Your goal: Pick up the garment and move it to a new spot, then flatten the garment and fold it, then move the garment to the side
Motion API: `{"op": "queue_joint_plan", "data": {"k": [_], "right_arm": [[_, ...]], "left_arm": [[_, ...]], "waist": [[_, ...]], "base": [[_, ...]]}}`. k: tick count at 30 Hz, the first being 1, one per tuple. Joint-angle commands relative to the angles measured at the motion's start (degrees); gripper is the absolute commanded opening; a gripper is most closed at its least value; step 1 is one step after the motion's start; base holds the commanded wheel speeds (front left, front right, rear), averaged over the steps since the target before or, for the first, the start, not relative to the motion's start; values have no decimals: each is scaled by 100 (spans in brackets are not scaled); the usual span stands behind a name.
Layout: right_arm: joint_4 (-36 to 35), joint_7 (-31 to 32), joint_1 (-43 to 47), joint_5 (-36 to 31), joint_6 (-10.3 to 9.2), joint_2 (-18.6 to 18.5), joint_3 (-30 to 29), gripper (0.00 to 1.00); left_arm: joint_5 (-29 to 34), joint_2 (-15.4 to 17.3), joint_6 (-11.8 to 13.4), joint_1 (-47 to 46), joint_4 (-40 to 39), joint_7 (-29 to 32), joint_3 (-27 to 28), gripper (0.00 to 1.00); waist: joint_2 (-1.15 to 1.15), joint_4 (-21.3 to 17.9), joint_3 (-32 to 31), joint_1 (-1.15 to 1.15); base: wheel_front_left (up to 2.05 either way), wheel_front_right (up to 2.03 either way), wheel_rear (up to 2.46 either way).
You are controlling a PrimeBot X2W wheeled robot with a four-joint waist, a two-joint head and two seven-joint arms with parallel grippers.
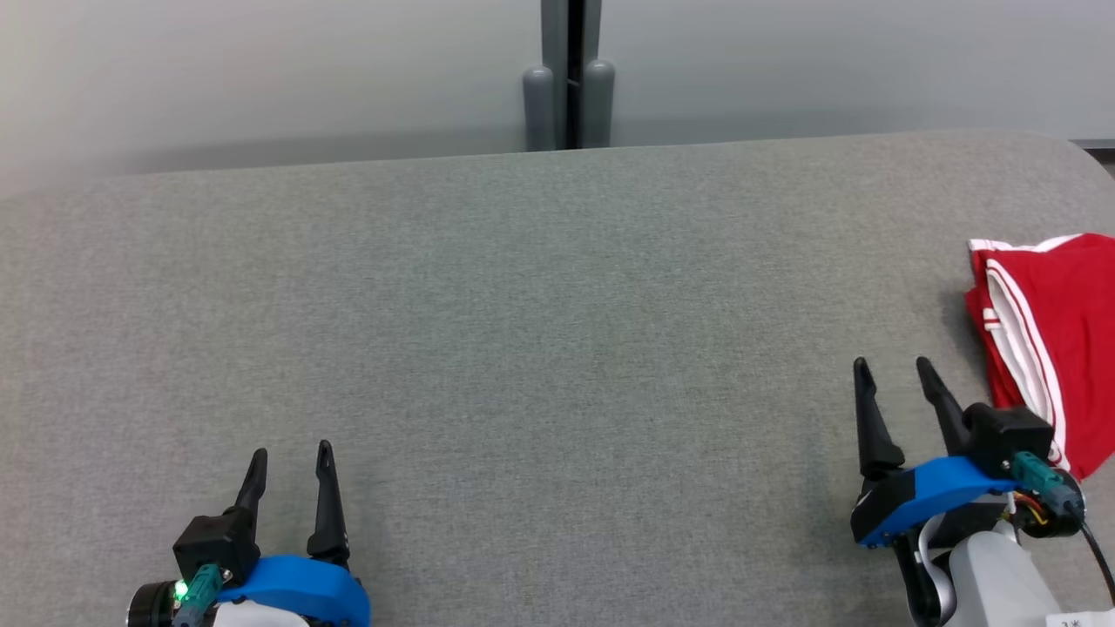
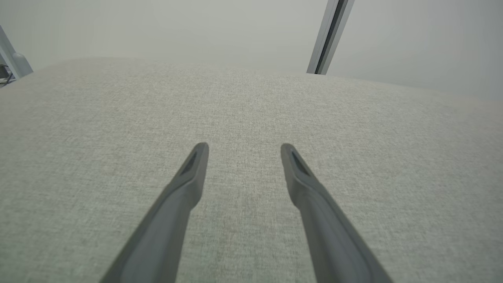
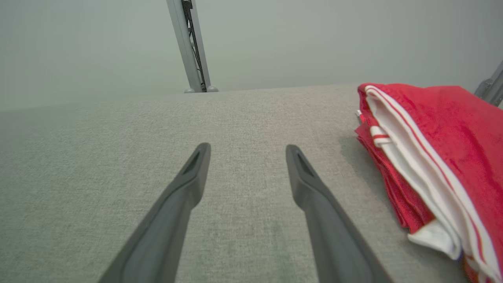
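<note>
A folded red garment (image 1: 1058,331) with white stripes lies at the right edge of the grey fabric table (image 1: 540,331). In the right wrist view the garment (image 3: 444,157) sits just right of my fingers, apart from them. My right gripper (image 1: 892,366) stands open just left of the garment, with nothing between its fingers. Low at the left, my left gripper (image 1: 292,453) is open over bare table. In the left wrist view the left gripper (image 2: 243,147) shows its two fingers spread above the grey cloth.
A grey post (image 1: 571,74) rises behind the table's far edge, in front of a pale wall. The table's right corner is rounded near the garment.
</note>
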Motion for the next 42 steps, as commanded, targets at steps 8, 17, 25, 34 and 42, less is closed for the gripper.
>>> {"op": "queue_joint_plan", "data": {"k": [8,17,25,34,42], "right_arm": [[-166,-25,347,13,0,-16,165,100],[-122,-25,614,110,0,-13,205,100],[-81,-26,985,200,0,-14,292,100],[-111,-26,1120,289,0,-13,278,100],[50,162,1047,533,0,30,200,0]], "left_arm": [[-176,-5,74,115,-34,-12,20,100],[-412,-4,-58,324,-75,-11,-93,100],[-483,-5,-16,617,-32,-11,-133,100],[-600,-4,-50,783,-73,-11,-143,100],[-993,-14,-113,721,113,144,-120,0]], "waist": [[0,226,-132,0],[0,364,-477,0],[0,409,-838,0],[0,458,-926,0],[0,468,-922,0]], "base": [[0,0,0],[0,0,0],[0,0,0],[0,0,0],[0,0,0]]}}
